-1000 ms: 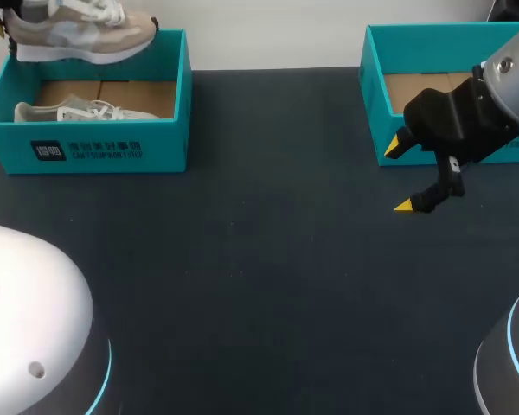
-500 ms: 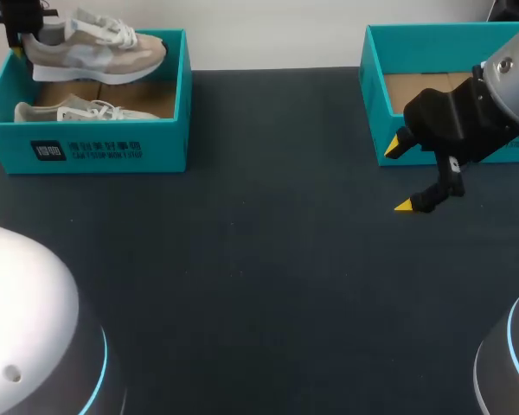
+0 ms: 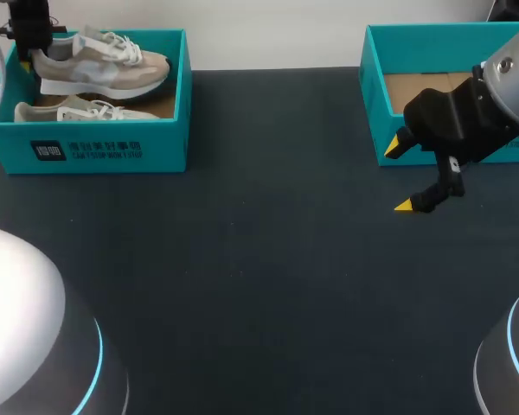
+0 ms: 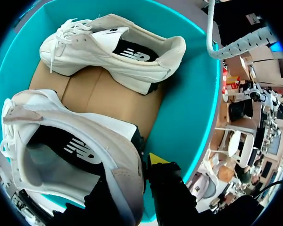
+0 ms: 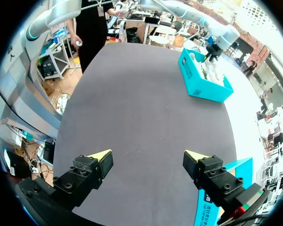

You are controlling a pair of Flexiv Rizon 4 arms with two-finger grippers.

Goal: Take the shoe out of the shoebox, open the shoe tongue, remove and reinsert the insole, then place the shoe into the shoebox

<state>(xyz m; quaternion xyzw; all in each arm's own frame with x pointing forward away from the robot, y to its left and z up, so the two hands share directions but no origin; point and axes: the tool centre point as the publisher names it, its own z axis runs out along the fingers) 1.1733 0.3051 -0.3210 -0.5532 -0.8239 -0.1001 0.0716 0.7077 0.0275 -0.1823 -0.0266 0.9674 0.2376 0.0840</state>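
A beige-and-white shoe (image 3: 99, 65) hangs low in the left teal shoebox (image 3: 86, 149), toe pointing right. My left gripper (image 3: 30, 35) is shut on the heel. In the left wrist view the held shoe (image 4: 70, 150) has its heel collar pinched in my left gripper (image 4: 132, 181), with one yellow fingertip (image 4: 156, 159) outside the heel and the other hidden inside. A second white shoe (image 3: 78, 111) (image 4: 113, 52) lies on the box's cardboard floor. My right gripper (image 3: 400, 175) (image 5: 148, 157) stands open and empty over the dark table, in front of the right teal shoebox (image 3: 376, 95).
The wide dark tabletop (image 3: 242, 259) stretches between the two boxes. In the right wrist view the left shoebox (image 5: 205, 82) sits far ahead across the table, and a corner of the right box (image 5: 221, 190) is beside the gripper.
My left gripper has come down and slightly right with the shoe, from above the box's back rim to inside the box. The right arm has not moved.
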